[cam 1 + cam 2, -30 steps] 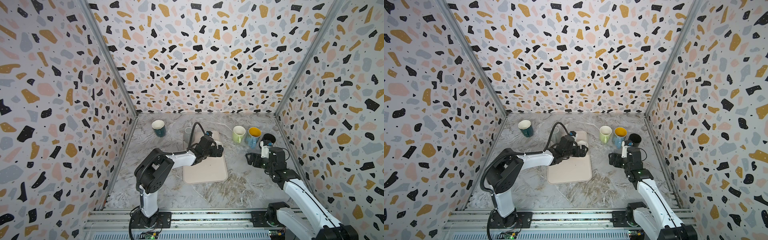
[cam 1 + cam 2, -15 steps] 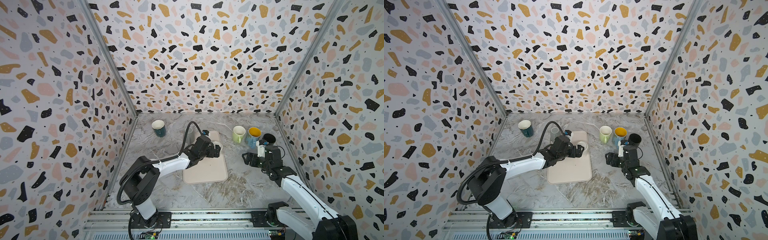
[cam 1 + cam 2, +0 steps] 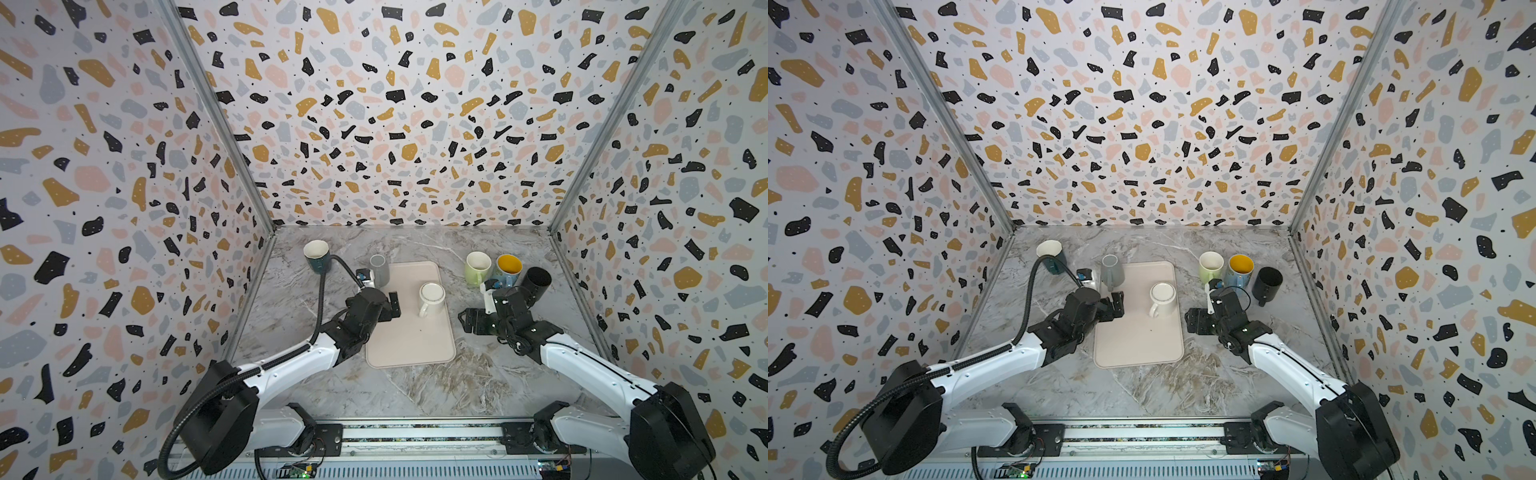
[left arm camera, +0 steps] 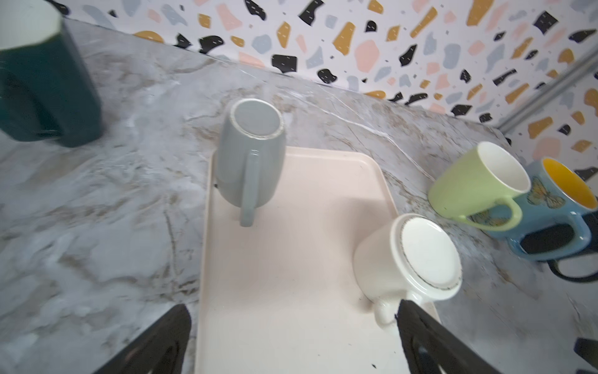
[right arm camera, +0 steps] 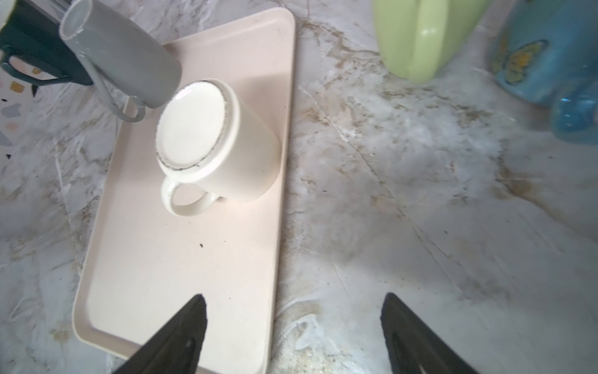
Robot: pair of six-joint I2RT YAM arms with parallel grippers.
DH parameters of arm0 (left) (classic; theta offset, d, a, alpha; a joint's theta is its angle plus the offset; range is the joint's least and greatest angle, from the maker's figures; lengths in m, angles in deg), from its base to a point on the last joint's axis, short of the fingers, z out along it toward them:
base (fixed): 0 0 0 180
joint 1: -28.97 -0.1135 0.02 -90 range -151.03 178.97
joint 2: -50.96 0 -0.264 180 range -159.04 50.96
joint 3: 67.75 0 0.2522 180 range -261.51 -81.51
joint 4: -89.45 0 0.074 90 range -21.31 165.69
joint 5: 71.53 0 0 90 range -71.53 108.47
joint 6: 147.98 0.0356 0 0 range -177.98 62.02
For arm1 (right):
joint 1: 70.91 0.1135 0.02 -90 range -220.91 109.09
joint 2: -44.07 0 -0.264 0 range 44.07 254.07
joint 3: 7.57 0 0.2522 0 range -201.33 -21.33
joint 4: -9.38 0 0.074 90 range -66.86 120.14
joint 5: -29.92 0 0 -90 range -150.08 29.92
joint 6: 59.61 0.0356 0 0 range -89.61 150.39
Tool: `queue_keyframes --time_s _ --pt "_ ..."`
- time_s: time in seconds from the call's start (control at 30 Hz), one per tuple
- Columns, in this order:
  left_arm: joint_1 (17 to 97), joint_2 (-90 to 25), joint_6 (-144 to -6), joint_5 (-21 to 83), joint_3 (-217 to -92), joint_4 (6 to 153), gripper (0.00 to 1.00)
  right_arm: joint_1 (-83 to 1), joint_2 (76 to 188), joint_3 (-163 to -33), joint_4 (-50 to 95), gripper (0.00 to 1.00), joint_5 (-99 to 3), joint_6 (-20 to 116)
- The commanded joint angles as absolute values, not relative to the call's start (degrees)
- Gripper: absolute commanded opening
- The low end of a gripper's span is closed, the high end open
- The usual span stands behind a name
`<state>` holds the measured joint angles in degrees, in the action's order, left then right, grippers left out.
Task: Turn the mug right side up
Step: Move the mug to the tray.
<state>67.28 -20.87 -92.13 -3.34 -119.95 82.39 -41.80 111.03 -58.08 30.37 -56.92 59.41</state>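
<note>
White mug (image 3: 432, 296) stands upside down on the tray (image 3: 409, 345). My left claw (image 4: 291, 307) and right claw (image 5: 294, 297) gape empty. Right wrist view shows the mug's handle (image 5: 187, 200) whole; left wrist view half-hides it.

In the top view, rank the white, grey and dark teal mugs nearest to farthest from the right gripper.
From the right gripper:
1. white mug, tray's right side.
2. grey mug, tray's far left corner.
3. dark teal mug, table's back left.

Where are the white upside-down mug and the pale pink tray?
White upside-down ceramic mug (image 3: 432, 292), in a top view, upturned base.
Pale pink rectangular tray (image 5: 168, 275), right wrist view, bare floor.
</note>
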Motion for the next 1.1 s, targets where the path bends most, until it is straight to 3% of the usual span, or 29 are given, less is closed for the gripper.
queue_keyframes --time_s 0.0,0.5,1.07 --pt "65.3 -18.42 -92.23 -4.22 -118.41 84.77 1.0 -39.08 112.58 -60.97 30.0 0.86 -60.59 61.78" --pt "64.04 -17.02 -91.33 3.03 -111.69 83.32 1.0 -29.94 125.61 -68.11 26.61 0.86 -62.72 68.27" --pt "63.61 -16.15 -93.34 5.23 -107.48 87.55 1.0 -29.83 135.06 -77.93 27.25 0.86 -62.24 64.21"
